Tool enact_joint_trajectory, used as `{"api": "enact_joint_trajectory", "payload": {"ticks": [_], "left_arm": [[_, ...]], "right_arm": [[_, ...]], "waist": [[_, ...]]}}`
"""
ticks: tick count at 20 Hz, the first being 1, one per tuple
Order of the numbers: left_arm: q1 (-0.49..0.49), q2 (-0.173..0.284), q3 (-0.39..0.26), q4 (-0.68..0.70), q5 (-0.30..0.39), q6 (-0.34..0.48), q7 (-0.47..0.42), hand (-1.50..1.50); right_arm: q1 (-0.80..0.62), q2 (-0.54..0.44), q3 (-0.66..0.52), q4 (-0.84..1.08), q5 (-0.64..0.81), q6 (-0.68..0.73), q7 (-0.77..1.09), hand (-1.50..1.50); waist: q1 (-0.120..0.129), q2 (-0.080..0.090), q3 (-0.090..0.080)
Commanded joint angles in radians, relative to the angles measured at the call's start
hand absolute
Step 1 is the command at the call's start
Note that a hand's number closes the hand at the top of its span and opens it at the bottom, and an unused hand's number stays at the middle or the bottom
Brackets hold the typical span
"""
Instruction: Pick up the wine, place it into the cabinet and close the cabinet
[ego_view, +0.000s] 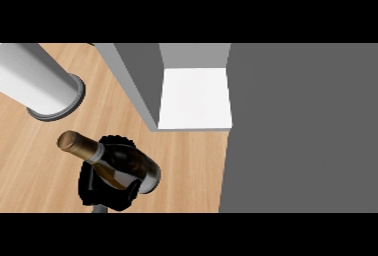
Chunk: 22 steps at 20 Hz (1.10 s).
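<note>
Fingers of a black hand, its side unclear with the forearm cut off at the near edge, curl round the dark glass wine bottle, hiding its lower body. Its gold-foiled neck tilts far-left above the wooden counter. Far right, the grey cabinet stands open, its white shelf bare.
</note>
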Motion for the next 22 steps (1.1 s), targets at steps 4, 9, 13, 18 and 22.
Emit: {"api": "enact_joint_trajectory", "payload": {"ticks": [4, 9, 13, 18, 22], "left_arm": [[-0.082, -0.001, -0.145, -0.128, -0.041, 0.212, 0.137, 1.5], [-0.21, -0.001, -0.233, -0.239, 0.002, 0.432, 0.307, 1.5], [-0.284, -0.001, -0.29, -0.15, 0.022, 0.547, 0.329, 1.5], [-0.367, -0.001, -0.304, 0.005, 0.039, 0.585, 0.27, 1.5], [-0.481, -0.001, -0.271, 0.107, 0.045, 0.641, 0.267, 1.5]], "right_arm": [[0.032, -0.025, -0.062, -0.21, -0.14, 0.012, 0.099, -1.5], [0.06, -0.005, -0.025, -0.189, -0.093, 0.014, 0.068, -1.5], [0.083, -0.028, -0.082, -0.195, -0.16, 0.059, 0.04, -1.5], [0.065, 0.01, -0.031, -0.189, -0.097, 0.024, 0.065, -1.5], [0.056, -0.008, -0.053, -0.217, -0.137, 0.044, 0.089, -1.5]], "waist": [[-0.005, 0.004, 0.0], [-0.01, 0.002, 0.0], [-0.018, 0.004, 0.0], [-0.016, 0.007, -0.001], [-0.023, 0.007, -0.001]]}}
